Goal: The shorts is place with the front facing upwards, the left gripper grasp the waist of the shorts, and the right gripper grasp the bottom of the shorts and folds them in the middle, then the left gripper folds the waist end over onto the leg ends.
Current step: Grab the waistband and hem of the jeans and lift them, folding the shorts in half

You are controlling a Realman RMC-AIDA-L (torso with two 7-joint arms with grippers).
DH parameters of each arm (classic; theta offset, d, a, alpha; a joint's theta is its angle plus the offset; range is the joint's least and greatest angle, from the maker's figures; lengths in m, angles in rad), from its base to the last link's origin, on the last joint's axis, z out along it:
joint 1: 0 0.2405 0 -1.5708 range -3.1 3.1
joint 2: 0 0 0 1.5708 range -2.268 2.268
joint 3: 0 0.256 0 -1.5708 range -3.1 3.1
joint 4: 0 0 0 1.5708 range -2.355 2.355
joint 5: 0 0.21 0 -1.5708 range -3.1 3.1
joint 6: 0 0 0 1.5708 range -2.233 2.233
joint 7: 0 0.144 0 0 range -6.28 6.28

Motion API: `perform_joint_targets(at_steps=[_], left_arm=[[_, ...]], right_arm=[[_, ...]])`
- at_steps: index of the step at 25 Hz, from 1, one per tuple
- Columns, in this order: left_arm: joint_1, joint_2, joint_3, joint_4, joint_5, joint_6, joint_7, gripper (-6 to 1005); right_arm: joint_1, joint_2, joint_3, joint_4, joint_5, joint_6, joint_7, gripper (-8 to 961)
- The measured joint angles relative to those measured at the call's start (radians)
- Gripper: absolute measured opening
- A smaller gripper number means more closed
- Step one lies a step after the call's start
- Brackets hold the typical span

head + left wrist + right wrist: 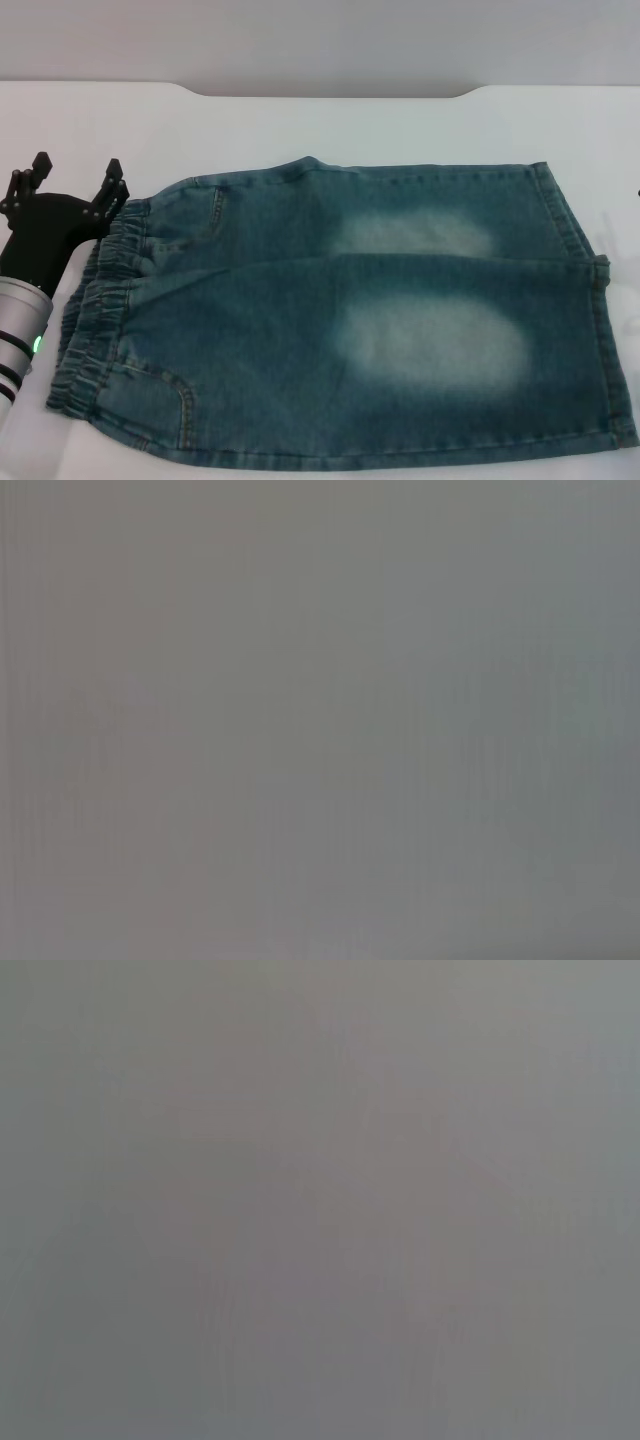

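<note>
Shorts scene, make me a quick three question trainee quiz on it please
1. True or false: the shorts lie flat on the table.
2. Which side of the head view holds the waist? A) left B) right
3. Fill in: the left gripper is ____, beside the waist.

Key: 1 true; 2 A; 3 open. The right gripper is out of view; both wrist views are blank.

A white table (300, 120) carries denim shorts (350, 310) lying flat.
</note>
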Motion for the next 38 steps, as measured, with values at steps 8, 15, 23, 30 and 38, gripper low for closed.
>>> perform_joint_targets(at_steps=[8, 15, 23, 30, 38], left_arm=[[0.001, 0.0, 0.002, 0.0, 0.0, 0.005, 0.0, 856], [0.002, 0.004, 0.017, -0.011, 0.0, 0.004, -0.005, 856], [0.028, 0.081, 0.015, -0.238, 0.009, -0.182, 0.0, 857], [0.139, 0.146, -0.25, -0.68, 0.218, -0.706, 0.067, 857], [0.234, 0.019, -0.557, -1.081, 0.366, -1.339, 0.286, 856]], right_arm=[[0.0, 0.0, 0.0, 0.001, 0.0, 0.0, 0.0, 672], [-0.004, -0.005, 0.0, 0.037, 0.002, 0.0, 0.0, 672], [-0.032, -0.182, 0.017, 0.399, 0.007, 0.127, -0.061, 671], [-0.161, -0.35, 0.365, 0.92, 0.037, 0.64, -0.378, 672], [-0.346, -0.185, 0.947, 1.172, 0.02, 1.385, -0.644, 671]])
